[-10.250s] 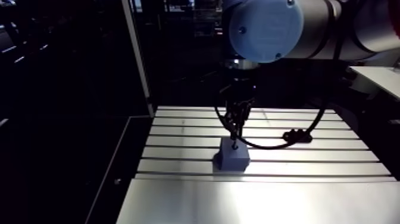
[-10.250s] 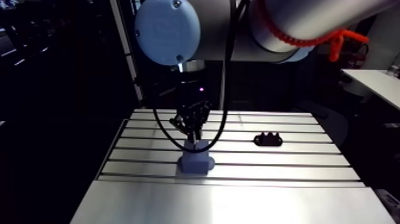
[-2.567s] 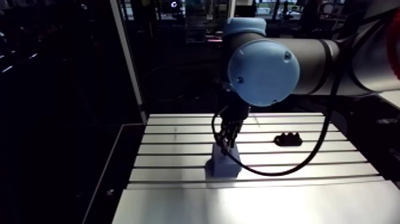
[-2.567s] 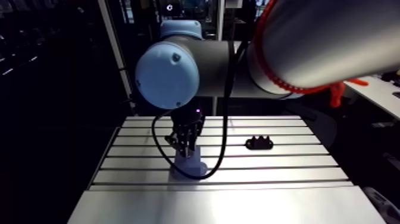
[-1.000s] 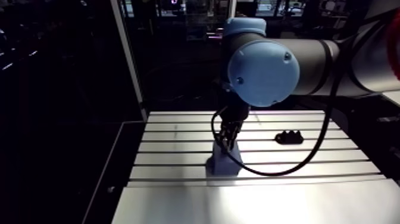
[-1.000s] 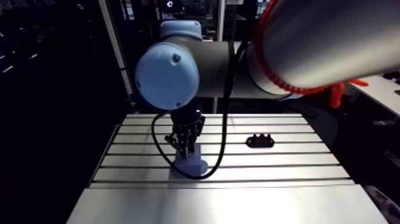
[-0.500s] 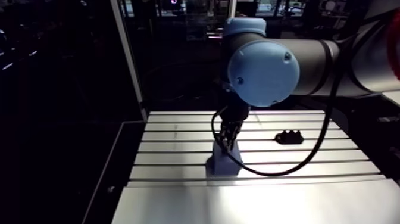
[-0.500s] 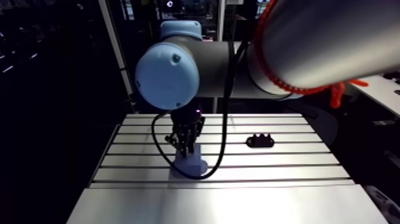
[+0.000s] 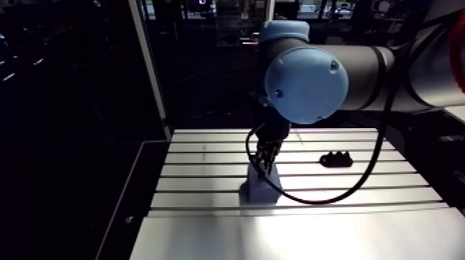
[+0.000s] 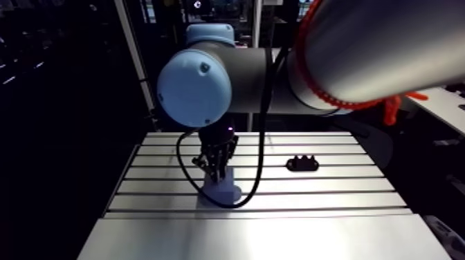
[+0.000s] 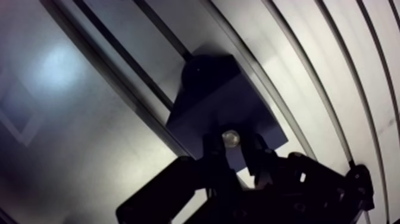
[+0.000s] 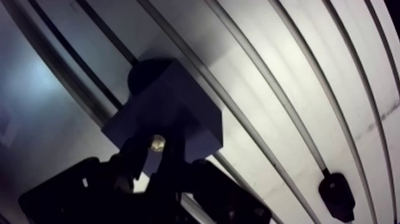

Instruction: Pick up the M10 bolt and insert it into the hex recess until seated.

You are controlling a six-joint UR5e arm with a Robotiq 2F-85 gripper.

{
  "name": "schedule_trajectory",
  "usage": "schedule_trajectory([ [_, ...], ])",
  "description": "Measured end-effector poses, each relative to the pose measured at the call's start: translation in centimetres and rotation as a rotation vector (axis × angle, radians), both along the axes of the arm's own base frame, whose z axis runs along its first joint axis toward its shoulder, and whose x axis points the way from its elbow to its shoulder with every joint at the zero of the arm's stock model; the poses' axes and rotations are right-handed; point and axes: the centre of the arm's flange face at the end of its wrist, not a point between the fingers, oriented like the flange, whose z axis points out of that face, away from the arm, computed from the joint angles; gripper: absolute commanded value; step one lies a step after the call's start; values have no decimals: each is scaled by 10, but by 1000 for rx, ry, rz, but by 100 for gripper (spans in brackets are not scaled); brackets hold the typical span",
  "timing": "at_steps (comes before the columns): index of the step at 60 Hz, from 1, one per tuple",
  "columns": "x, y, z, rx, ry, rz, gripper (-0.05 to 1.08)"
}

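- The pick-up looks done: the M10 bolt [image 11: 231, 138] is off the table [image 9: 207, 231] and sits in the gripper [image 11: 233, 145], showing in the wrist view as a small bright round end between the two fingers [image 11: 213, 152].
- The claw is narrow, closed on the bolt, with the dark fingers on either side of it.
- The bolt hangs over the top face of the blue-grey block [image 11: 208, 101], towards the edge nearer the gripper.
- The hex recess itself cannot be made out. A dark round patch lies at the block's far corner, but whether it is a hole or a shadow is unclear.
- The insertion appears to be the step in hand. Whether the bolt has entered the recess, or how deep, cannot be told, so seating and release are judged to be left.
- In the arm view the wrist drops from behind the large light-blue joint cap [image 9: 306, 76], and the gripper points straight down onto the block, its tips at or just above the top face.
- The block stands on the slotted table near its front. A small black part [image 9: 336, 160] lies well apart from it, untouched.
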Motion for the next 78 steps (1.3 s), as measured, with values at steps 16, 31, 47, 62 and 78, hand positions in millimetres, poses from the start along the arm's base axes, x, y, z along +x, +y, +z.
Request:
schedule_trajectory([
  [16,0,0,0,0,-1,3,69],
  [31,0,0,0,0,-2,4,71],
  [47,0,0,0,0,-1,5,72],
  [62,0,0,1,1,2,0,73],
  [78,2,1,2,2,2,-5,73],
])
